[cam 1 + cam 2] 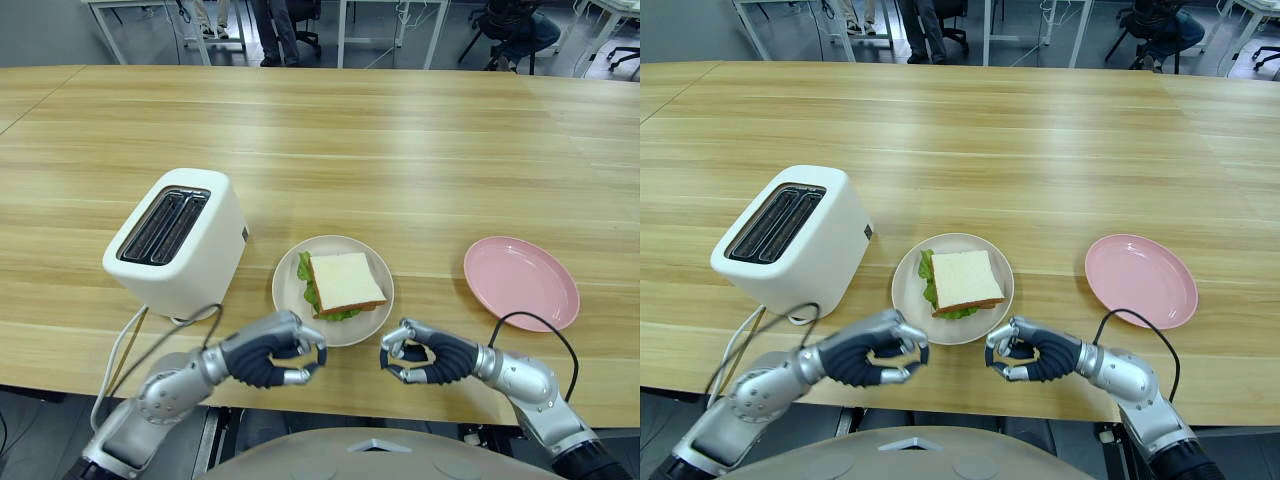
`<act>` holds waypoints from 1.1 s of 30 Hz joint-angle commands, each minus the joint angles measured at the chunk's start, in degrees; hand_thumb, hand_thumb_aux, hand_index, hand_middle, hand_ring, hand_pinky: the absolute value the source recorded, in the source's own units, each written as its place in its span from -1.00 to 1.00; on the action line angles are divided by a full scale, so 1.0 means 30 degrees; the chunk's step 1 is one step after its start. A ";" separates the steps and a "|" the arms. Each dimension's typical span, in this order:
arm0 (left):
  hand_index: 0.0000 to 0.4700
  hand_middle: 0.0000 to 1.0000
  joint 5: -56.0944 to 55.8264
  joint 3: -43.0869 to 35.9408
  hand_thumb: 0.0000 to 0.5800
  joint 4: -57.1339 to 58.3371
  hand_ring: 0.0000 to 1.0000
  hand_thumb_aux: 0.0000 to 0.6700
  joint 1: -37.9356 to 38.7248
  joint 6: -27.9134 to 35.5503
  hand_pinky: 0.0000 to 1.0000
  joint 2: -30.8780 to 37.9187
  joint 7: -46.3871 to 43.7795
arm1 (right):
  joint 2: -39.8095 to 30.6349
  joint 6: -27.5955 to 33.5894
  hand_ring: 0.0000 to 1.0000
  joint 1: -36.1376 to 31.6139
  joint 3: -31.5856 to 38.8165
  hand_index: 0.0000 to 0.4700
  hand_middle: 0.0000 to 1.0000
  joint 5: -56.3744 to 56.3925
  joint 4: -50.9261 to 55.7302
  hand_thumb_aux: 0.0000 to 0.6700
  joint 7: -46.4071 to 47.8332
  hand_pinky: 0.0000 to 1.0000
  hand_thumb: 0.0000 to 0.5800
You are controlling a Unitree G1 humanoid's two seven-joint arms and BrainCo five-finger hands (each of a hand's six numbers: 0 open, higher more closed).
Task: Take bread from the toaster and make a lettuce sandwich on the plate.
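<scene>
Sandwich of square white bread slices lies flat at the centre of the round cream plate, turned slightly off square to the table edge. Green lettuce leaf sticks out on its left. White two-slot toaster just left of plate; round pink plate well right. Left hand and right hand sit near the table edge, fingers curled, holding nothing.

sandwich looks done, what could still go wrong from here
1. The curled left hand and right hand sit just in front of the plate, near the table edge; a forward move could knock it.
2. Lettuce sticks out on the left of the sandwich, so a bump might pull it apart.
3. The white cord of the toaster runs beside the left arm and could snag.
</scene>
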 commanded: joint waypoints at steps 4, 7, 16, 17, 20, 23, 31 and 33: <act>0.96 1.00 0.9090 -0.1304 1.00 0.3564 1.00 1.00 -0.1657 0.0079 1.00 0.0097 0.2643 | 0.1332 -0.1902 1.00 -0.1183 -0.0953 0.96 1.00 -0.9986 0.2883 1.00 -0.4794 1.00 1.00; 0.96 1.00 1.1629 -0.1911 1.00 0.5090 1.00 1.00 -0.2992 0.0453 1.00 -0.0234 0.4239 | 0.1762 -0.1412 1.00 -0.2016 -0.0356 0.96 1.00 -1.3172 0.3933 1.00 -0.7035 1.00 1.00; 0.96 1.00 1.4684 -0.3225 1.00 0.8989 1.00 1.00 -0.6479 0.1815 1.00 -0.1610 0.8367 | 0.2848 0.0926 1.00 -0.5883 0.2108 0.96 1.00 -1.8489 0.7799 1.00 -1.2320 1.00 1.00; 0.96 1.00 1.4660 -0.3254 1.00 0.9479 1.00 1.00 -0.6976 0.1948 1.00 -0.1896 0.8769 | 0.3082 0.1396 1.00 -0.6661 0.2358 0.96 1.00 -1.8843 0.8638 1.00 -1.2962 1.00 1.00; 0.96 1.00 1.5237 -0.3614 1.00 1.1164 1.00 1.00 -0.8659 0.2626 1.00 -0.2662 1.0138 | 0.3801 0.2628 1.00 -0.9137 0.2916 0.96 1.00 -1.9424 1.1246 1.00 -1.4880 1.00 1.00; 0.96 1.00 1.5622 -0.3998 1.00 1.3554 1.00 1.00 -1.0775 0.3266 1.00 -0.3584 1.1571 | 0.4405 0.4011 1.00 -1.1800 0.3503 0.96 1.00 -1.9939 1.3994 1.00 -1.7088 1.00 1.00; 0.96 1.00 1.5509 -0.5118 1.00 2.1082 1.00 1.00 -1.6485 0.3988 1.00 -0.5345 1.4752 | 0.6202 0.5654 1.00 -1.6430 0.3785 0.96 1.00 -1.8481 1.8995 1.00 -1.8730 1.00 1.00; 0.96 1.00 1.5478 -0.5347 1.00 2.2319 1.00 1.00 -1.7472 0.4151 1.00 -0.5455 1.5406 | 0.6483 0.5862 1.00 -1.7224 0.3732 0.96 1.00 -1.8044 1.9313 1.00 -1.8869 1.00 1.00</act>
